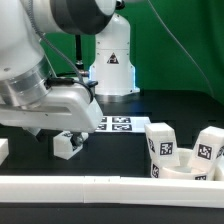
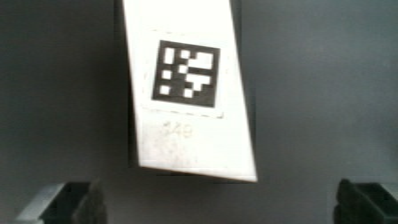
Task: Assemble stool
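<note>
Only the wrist view shows the gripper (image 2: 214, 204) spread wide, a tagged leg (image 2: 187, 95) untouched ahead of it. From outside, the arm half hides that leg; the seat (image 1: 185, 172) sits at four o'clock.

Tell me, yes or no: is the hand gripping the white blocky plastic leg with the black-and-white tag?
No: the hand stands wide open, both fingers clear of the white blocky plastic leg.
</note>
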